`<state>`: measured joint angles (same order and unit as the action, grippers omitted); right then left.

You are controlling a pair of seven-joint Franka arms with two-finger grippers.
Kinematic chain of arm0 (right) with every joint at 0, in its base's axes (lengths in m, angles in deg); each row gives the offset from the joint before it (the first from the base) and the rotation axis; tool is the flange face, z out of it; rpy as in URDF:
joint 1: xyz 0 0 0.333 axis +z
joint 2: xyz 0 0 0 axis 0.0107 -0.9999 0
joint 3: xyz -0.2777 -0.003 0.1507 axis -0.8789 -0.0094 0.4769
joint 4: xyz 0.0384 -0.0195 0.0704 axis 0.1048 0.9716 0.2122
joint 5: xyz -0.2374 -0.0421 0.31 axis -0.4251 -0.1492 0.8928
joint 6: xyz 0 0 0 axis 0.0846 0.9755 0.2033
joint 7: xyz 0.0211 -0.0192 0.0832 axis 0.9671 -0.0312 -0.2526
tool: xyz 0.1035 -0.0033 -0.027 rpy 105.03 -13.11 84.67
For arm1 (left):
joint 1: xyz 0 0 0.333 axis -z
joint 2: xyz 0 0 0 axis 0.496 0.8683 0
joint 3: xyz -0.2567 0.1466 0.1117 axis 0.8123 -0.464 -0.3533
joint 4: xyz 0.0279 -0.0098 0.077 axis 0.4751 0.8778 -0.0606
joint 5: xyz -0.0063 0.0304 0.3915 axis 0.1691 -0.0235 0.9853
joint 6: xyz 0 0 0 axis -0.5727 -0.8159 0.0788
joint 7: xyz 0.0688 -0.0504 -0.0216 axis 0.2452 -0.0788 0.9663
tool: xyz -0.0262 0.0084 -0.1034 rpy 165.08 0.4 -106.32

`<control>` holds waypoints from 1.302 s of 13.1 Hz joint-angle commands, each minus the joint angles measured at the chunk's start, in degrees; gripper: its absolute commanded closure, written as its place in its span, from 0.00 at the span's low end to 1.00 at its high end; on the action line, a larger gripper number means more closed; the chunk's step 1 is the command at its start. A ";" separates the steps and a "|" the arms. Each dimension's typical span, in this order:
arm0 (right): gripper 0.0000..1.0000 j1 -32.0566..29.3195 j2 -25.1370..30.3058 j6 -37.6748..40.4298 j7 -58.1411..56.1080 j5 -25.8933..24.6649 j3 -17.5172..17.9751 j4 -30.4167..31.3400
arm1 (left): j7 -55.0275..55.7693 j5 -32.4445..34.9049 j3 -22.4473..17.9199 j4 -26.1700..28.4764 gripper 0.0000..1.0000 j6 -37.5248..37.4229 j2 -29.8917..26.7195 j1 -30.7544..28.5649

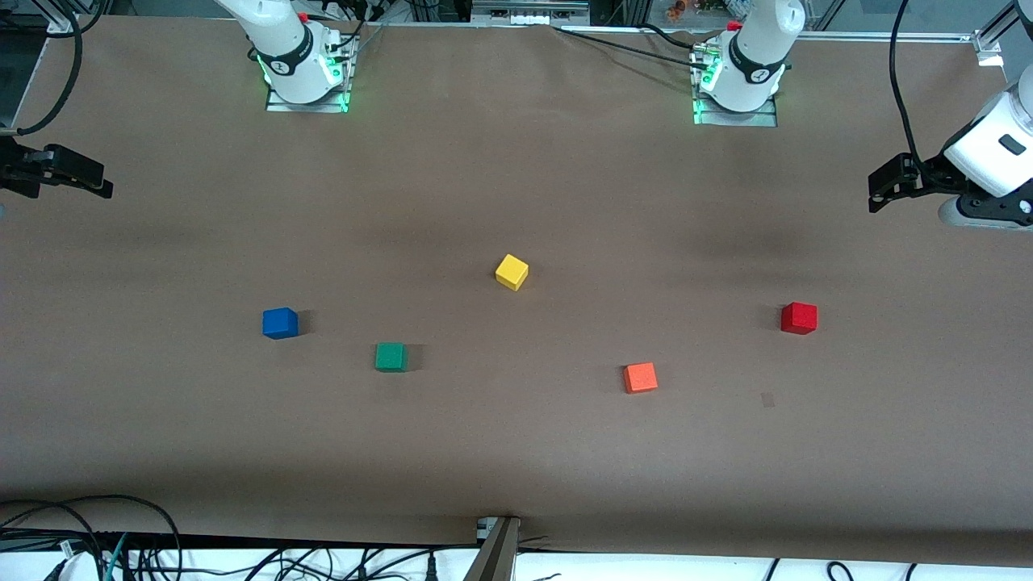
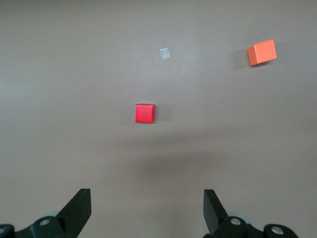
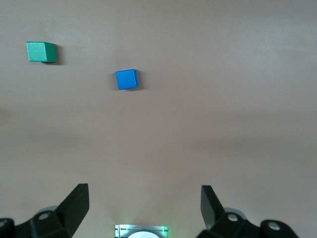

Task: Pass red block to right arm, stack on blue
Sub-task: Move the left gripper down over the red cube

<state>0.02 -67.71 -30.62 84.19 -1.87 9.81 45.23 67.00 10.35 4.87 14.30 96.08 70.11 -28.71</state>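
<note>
The red block (image 1: 799, 318) sits on the table toward the left arm's end; in the left wrist view (image 2: 145, 113) it lies apart from the fingers. The blue cube (image 1: 280, 323) sits toward the right arm's end and shows in the right wrist view (image 3: 127, 79). My left gripper (image 1: 876, 192) hangs over the left arm's end of the table, open and empty (image 2: 147, 208). My right gripper (image 1: 101, 181) hangs over the right arm's end, open and empty (image 3: 144, 206).
A yellow cube (image 1: 512, 272) sits mid-table. A green cube (image 1: 391, 357) lies beside the blue one, nearer the camera. An orange cube (image 1: 640, 378) lies nearer the camera than the red block. A small pale patch (image 1: 767, 399) marks the table cover.
</note>
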 commanded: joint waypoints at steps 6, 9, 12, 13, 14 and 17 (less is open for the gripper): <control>0.00 -0.73 -0.48 0.48 -0.98 0.50 0.20 -1.35 | -0.32 -0.30 0.24 -0.66 0.00 -3.14 7.01 0.29; 0.00 -0.73 -0.48 0.48 -0.98 0.50 0.20 -1.35 | -1.28 2.06 0.33 -0.66 0.00 -0.94 10.87 0.38; 0.00 -0.73 -0.48 0.48 -0.98 0.50 0.20 -1.35 | -1.55 2.34 0.33 2.74 0.00 4.92 13.44 0.21; 0.00 -0.73 -0.48 0.48 -0.98 0.50 0.20 -1.35 | -1.55 2.34 0.33 5.81 0.00 9.13 13.35 -0.14; 0.00 -0.73 -0.48 0.48 -0.98 0.50 0.20 -1.35 | -1.55 2.34 0.33 9.49 0.00 13.70 13.18 -0.15; 0.00 -0.73 -0.48 0.48 -0.98 0.50 0.20 -1.35 | -4.34 3.82 0.33 20.30 0.00 28.27 13.18 -0.50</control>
<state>-0.01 -67.82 -30.62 84.18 -1.87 9.79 45.04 65.95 12.61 5.15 27.24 116.58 85.03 -28.77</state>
